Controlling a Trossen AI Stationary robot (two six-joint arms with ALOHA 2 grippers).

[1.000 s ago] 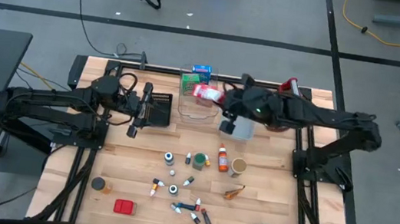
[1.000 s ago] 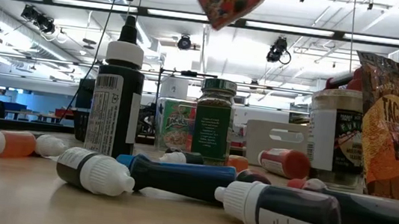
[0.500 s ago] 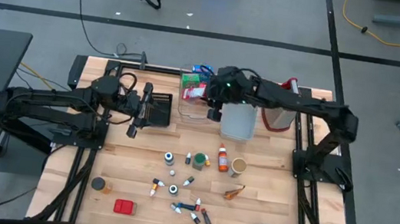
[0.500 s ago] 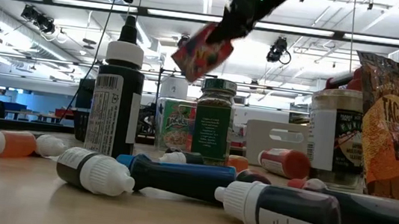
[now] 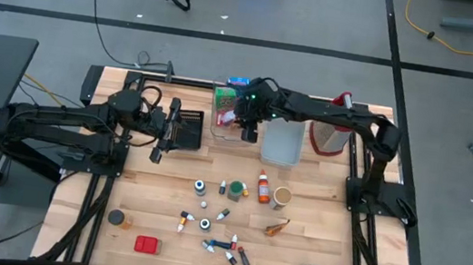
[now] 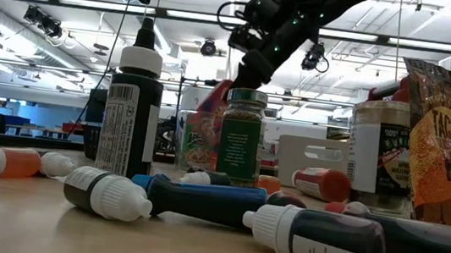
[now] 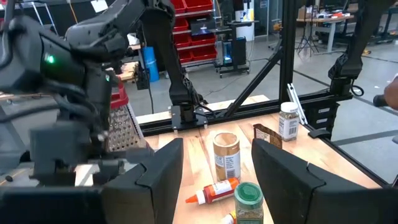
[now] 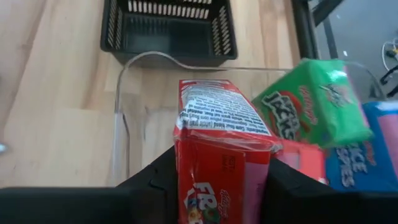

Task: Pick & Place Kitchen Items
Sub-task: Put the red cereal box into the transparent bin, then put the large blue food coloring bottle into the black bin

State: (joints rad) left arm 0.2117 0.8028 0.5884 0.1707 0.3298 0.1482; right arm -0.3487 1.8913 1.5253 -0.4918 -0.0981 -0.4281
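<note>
Right gripper (image 8: 221, 180): jaws clamped on the red box (image 8: 221, 146), one finger on each broad side. Box sits dead centre between them, long axis running straight out from the wrist, printed end pointing away.

Key relation: box is over the clear bin (image 8: 134, 68), upper centre of the high view. Its far end points down into the bin, and the bin's curved rim shows just beyond it. My read: place step nearly done, next is release, and clearance matters on one side only.

That side: green box (image 8: 314, 109) already in the bin, just beside the red one, tilted. Can't tell if they touch. Blue box (image 8: 367, 146) beyond it at frame right. Risk is the red box tipping onto the green on release.

Past the bin: black basket (image 8: 168, 28), at top of the right wrist view, apart from it.

Left gripper (image 5: 166, 130) waits at centre-left of the high view by the basket; jaws apart. Right arm has it.

Remaining bottles and jars lie scattered on the worktop (image 5: 155, 191), lower centre.
</note>
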